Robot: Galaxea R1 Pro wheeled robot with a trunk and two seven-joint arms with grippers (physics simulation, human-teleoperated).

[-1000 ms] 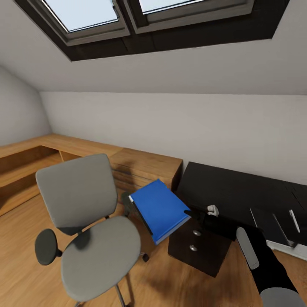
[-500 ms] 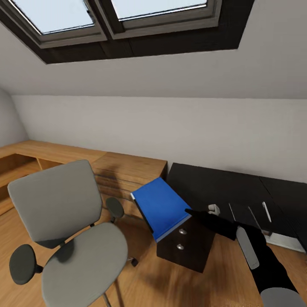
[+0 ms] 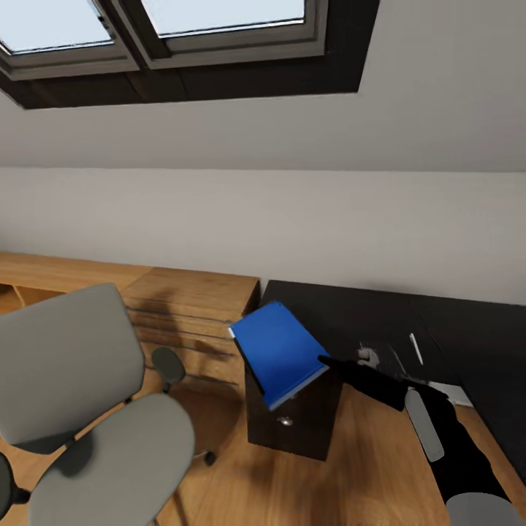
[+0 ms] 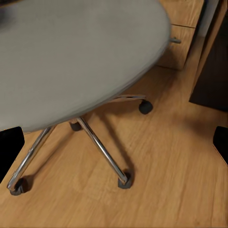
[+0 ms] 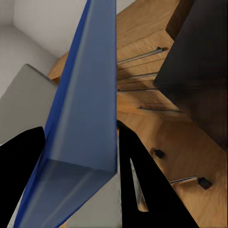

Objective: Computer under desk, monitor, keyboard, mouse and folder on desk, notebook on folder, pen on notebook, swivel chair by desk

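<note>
Over desk, right pincer clamping folder, chair casters

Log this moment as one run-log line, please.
right pincer: shut on folder, held in the air beside desk | chair: seat bare, on floor | pen: on desk | left pincer: open

— How many chairs?
— One swivel chair.
— And folders?
— One blue folder.
— Desks?
— One black desk, with one pen on it.
— Anything else?
— One wooden dresser and two roof windows.
</note>
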